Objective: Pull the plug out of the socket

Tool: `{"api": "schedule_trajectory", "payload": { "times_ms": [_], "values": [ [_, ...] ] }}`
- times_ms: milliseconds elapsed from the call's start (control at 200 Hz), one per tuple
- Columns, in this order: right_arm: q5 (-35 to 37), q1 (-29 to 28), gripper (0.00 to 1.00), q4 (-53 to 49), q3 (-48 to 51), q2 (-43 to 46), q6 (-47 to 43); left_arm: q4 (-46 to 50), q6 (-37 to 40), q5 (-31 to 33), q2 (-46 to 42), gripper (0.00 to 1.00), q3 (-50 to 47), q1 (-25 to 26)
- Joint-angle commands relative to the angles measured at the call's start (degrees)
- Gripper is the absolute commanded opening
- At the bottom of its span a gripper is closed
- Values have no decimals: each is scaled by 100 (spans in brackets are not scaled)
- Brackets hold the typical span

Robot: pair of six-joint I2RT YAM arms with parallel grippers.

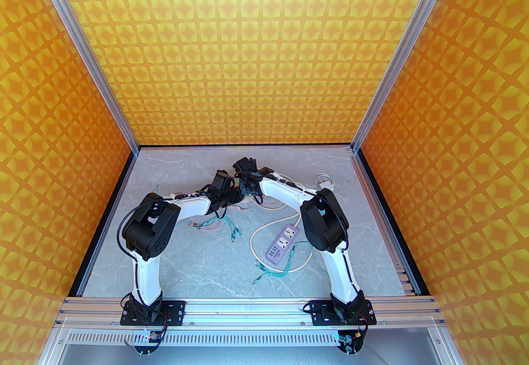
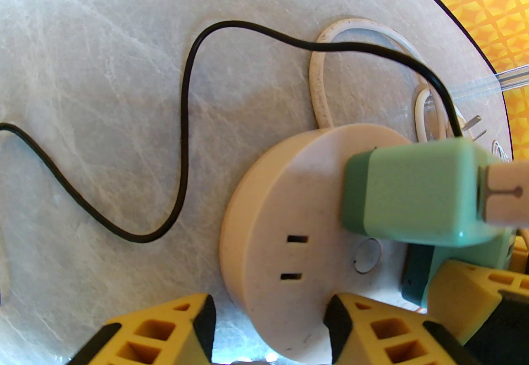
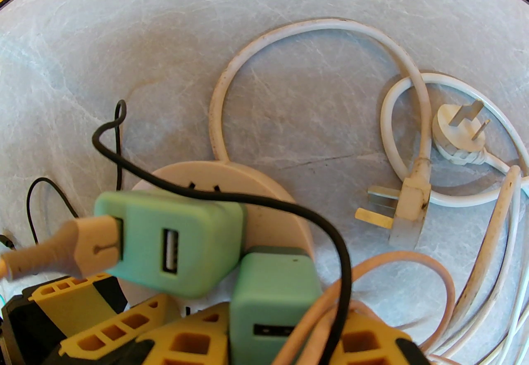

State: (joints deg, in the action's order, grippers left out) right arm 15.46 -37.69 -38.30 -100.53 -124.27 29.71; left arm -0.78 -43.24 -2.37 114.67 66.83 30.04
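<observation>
A round cream socket (image 2: 289, 223) lies flat on the marble table. A mint-green USB charger plug (image 2: 413, 194) sits in it, with a beige USB cable in its end. In the right wrist view this plug (image 3: 173, 239) is to the left, above the socket (image 3: 264, 214). A second green charger plug (image 3: 272, 301) stands in the socket beside it, and my right gripper (image 3: 285, 314) is shut on it, with yellow fingers (image 3: 186, 338) on either side. My left gripper (image 2: 268, 326) is open, its fingers (image 2: 372, 330) straddling the socket's near edge.
A black cable (image 2: 186, 107) snakes over the table and across the plugs. Loose white and cream cords with bare plugs (image 3: 458, 128) lie to the right. A purple power strip (image 1: 283, 245) and thin teal wires (image 1: 281, 272) lie between the arms.
</observation>
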Motion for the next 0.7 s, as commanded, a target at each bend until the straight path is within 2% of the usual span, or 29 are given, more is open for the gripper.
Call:
{"api": "schedule_trajectory", "payload": {
  "times_ms": [0, 50, 120, 210, 340, 475, 550, 695],
  "values": [
    [-1351, -206, 29, 199, 44, 258, 40, 1532, 200, 213, 754, 50, -354, -7],
    [-1874, -178, 29, 572, 180, 247, 297, 1530, 211, 212, 732, 50, -358, -7],
    [-2236, -202, 29, 786, 163, 177, 467, 1546, 201, 216, 705, 51, -363, -12],
    [-2063, -230, 29, 577, -1, 117, 403, 1361, 121, 215, 430, 52, -548, -14],
    [-1859, -227, 29, 378, -21, 114, 248, 821, 25, 33, -265, 61, -957, -88],
    [-1863, -226, 29, 310, -20, 88, 186, -143, -197, -459, -863, 69, -1515, -294],
    [-1880, -230, 29, 299, -15, 87, 166, -570, -239, -691, -968, 71, -1620, -358],
    [-1914, -245, 30, 306, -59, 88, 158, -620, -236, -741, -732, 71, -1471, -365]
  ]
}}
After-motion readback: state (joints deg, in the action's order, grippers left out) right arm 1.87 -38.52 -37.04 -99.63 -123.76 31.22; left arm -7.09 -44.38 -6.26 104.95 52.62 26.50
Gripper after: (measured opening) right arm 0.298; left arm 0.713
